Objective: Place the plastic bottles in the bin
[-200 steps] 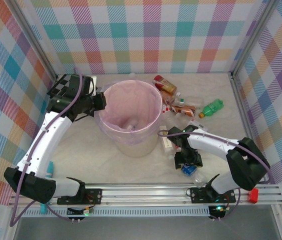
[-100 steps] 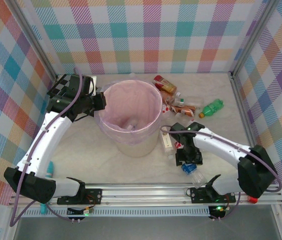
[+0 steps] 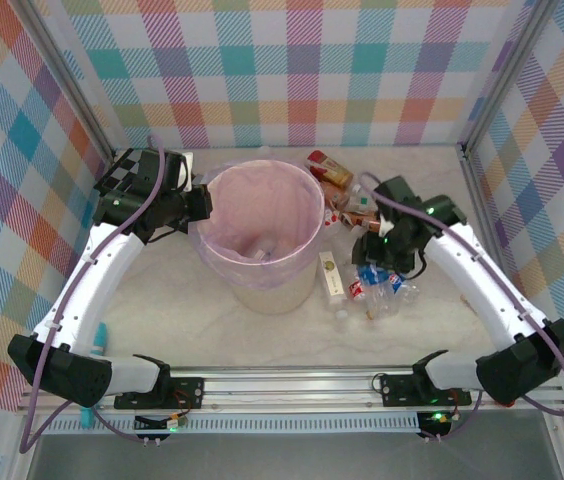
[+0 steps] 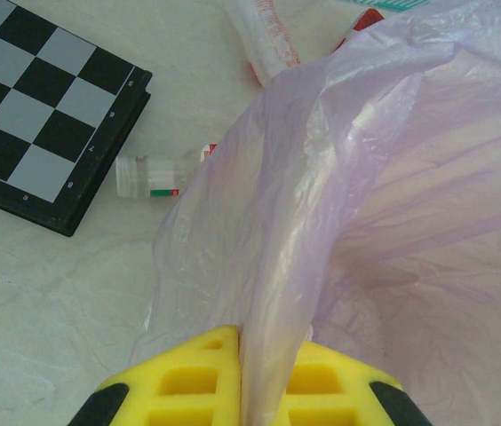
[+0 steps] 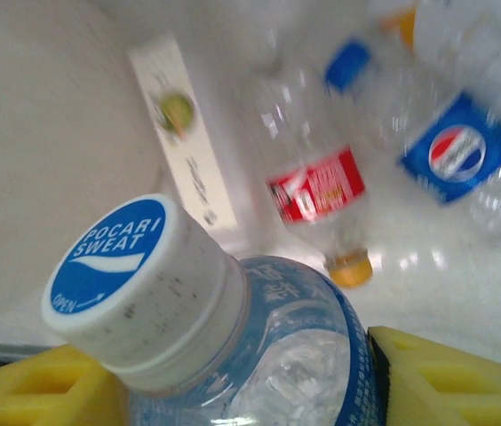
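The bin (image 3: 262,285), a pale pink bucket with a lilac bag (image 4: 393,177), stands left of centre. My left gripper (image 3: 200,205) (image 4: 264,355) is shut on a fold of that bag at the rim. My right gripper (image 3: 375,265) (image 5: 250,382) is shut on a clear plastic bottle (image 5: 277,355) with a blue label and a blue-and-white cap (image 5: 126,266), held above the table to the right of the bin. Under it lie a red-labelled bottle (image 5: 317,191) (image 3: 360,291) with an orange cap and a blue-labelled one (image 5: 459,151). One bottle (image 3: 262,247) lies inside the bin.
More bottles (image 3: 334,170) are heaped behind the right arm. A white-labelled bottle (image 3: 330,275) lies beside the bin. A checkerboard (image 3: 122,175) (image 4: 37,124) sits at the back left with a small bottle (image 4: 148,175) next to it. Checked walls close in three sides.
My right gripper has carried the blue-labelled bottle from near the front rail back and up toward the middle right, its jaws tightening on it. The left arm has not moved.
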`<move>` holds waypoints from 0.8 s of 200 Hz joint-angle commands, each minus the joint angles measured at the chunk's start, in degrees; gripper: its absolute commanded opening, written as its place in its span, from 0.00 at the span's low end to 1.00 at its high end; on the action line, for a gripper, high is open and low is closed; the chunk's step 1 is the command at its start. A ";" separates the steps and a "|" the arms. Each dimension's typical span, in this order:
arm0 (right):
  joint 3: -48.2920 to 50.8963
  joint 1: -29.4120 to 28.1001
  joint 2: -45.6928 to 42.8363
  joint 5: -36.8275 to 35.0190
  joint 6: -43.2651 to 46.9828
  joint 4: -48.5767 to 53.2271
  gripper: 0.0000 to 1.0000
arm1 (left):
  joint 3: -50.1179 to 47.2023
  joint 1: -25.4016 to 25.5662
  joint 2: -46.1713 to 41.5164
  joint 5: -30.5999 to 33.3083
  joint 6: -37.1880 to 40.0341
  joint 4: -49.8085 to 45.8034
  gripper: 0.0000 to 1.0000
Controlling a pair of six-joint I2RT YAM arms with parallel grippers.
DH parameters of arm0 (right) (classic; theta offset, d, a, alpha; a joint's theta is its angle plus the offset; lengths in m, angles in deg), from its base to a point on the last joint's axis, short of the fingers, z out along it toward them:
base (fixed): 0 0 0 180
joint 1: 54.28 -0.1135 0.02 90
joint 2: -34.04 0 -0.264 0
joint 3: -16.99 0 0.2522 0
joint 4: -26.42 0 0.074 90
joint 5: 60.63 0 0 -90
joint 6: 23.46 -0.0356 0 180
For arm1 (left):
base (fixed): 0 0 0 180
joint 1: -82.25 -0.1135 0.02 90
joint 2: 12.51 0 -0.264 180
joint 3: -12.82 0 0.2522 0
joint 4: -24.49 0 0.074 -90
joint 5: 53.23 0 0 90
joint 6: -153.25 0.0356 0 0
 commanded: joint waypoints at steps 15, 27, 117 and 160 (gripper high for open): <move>-21.04 0.84 7.60 -5.08 6.89 1.72 0.50 | 1.94 0.61 1.20 -3.39 -1.59 0.43 0.04; -29.62 0.81 10.85 -5.46 8.22 1.71 0.49 | 2.35 0.61 1.53 -3.33 -1.49 0.18 0.04; -69.12 -10.24 33.99 9.63 9.04 -5.95 0.45 | 4.41 0.61 2.98 -2.97 -1.44 -0.27 0.02; -65.34 -16.44 38.56 10.56 9.17 -5.65 0.45 | 4.57 0.61 3.04 -2.33 -1.34 -0.30 0.01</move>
